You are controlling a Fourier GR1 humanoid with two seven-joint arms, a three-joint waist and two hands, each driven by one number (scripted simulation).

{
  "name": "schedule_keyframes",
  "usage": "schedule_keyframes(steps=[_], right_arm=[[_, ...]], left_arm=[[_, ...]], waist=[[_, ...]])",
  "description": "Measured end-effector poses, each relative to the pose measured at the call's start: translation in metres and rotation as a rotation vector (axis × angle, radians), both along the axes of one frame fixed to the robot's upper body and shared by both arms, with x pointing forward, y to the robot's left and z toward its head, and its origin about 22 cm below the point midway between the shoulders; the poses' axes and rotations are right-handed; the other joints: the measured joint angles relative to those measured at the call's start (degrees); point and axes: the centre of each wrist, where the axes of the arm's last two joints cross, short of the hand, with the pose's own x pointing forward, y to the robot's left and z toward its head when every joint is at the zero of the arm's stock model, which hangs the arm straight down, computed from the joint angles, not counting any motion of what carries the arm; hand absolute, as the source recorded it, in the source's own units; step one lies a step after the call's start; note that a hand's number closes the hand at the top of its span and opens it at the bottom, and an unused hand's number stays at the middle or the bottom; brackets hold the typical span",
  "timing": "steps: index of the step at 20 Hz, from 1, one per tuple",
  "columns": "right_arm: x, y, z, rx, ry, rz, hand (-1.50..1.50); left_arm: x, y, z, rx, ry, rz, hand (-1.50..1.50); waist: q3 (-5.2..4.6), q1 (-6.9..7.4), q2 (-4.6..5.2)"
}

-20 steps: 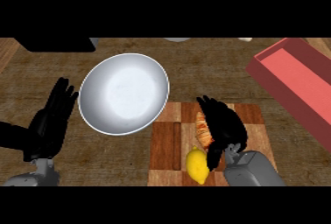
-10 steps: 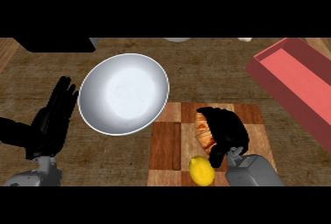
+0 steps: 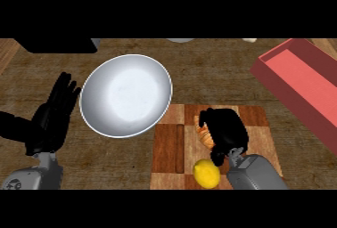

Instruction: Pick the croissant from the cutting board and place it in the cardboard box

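My right hand (image 3: 227, 129) over striped wooden cutting board (image 3: 172, 147), fingers curled down round golden-brown croissant (image 3: 205, 136), grasping it. Croissant lies on board, mostly hidden under my hand; only its left edge shows. Yellow lemon (image 3: 207, 173) on board's near edge, just beside my wrist. Salmon-red open box (image 3: 309, 84) at right, well apart from board. White round plate (image 3: 125, 95) left of board, rim overlapping its corner. My left hand (image 3: 52, 118) at left edge, fingers straight, released, resting beside plate.

Wood counter (image 3: 217, 67) w/ white plate (image 3: 125, 95) at left, cutting board (image 3: 170, 142) mid, cardboard box (image 3: 306, 93) at rt.
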Motion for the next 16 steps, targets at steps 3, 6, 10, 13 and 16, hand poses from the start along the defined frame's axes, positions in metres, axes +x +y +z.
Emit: schedule_keyframes(steps=[3,6,10,13,16], right_arm=[[-0.005,0.002,0.008,-0.004,-0.058,0.016,1.5],[-0.023,0.0,0.008,0.028,-0.091,0.099,1.5],[-0.056,0.004,0.013,0.093,-0.125,0.278,1.5],[-0.084,0.003,0.026,0.134,-0.158,0.37,1.5],[-0.104,-0.003,0.043,0.14,-0.191,0.44,1.5]], left_arm=[[-0.002,-0.003,-0.001,0.001,0.004,-0.002,0.0],[-0.006,0.002,0.006,0.002,0.005,0.006,0.0],[-0.011,0.007,-0.002,-0.003,0.007,0.002,0.0],[-0.009,0.004,-0.002,0.0,0.013,0.015,0.0],[-0.005,0.004,-0.006,0.004,0.013,0.014,0.0]], waist=[[0.08,-0.01,0.09],[0.11,-0.1,0.05],[-0.02,-0.37,-0.15],[0.03,-0.57,-0.13],[0.08,-0.57,-0.01]])
